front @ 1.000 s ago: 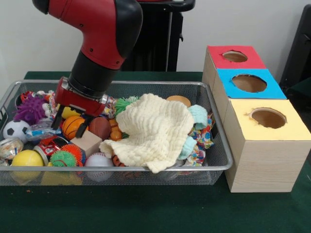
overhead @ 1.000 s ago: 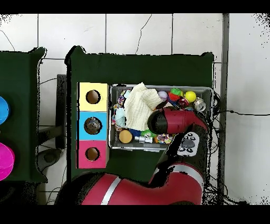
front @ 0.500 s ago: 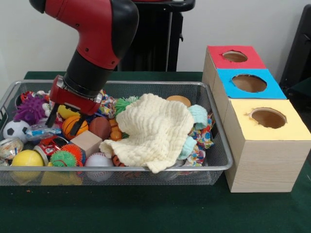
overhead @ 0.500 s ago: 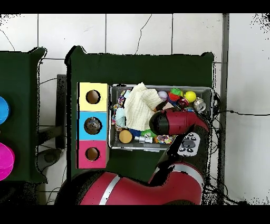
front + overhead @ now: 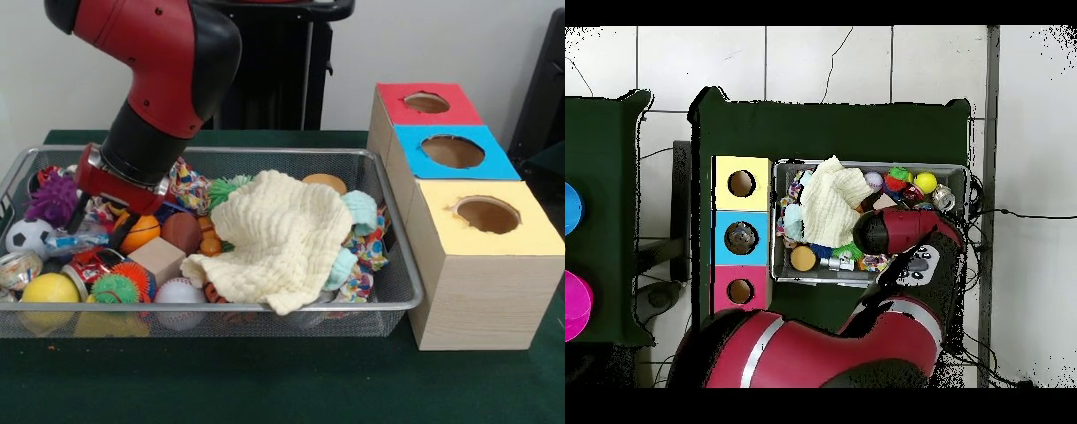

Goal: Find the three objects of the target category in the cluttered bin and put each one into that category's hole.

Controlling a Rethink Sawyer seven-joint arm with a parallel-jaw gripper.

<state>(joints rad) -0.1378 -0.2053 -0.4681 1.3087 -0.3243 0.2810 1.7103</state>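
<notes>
From the front, the gripper (image 5: 95, 221) hangs low over the left part of the wire bin (image 5: 393, 265), its dark fingers apparently spread, with a clear-and-blue plastic packet visible between them, though clutter hides the tips. The orange mini basketball (image 5: 139, 233) lies just beside the gripper toward the cream cloth (image 5: 282, 238), so a short sideways shift would centre it. From overhead, the arm (image 5: 900, 230) covers that spot; the three-hole box (image 5: 741, 237) sits against the bin's opposite end.
</notes>
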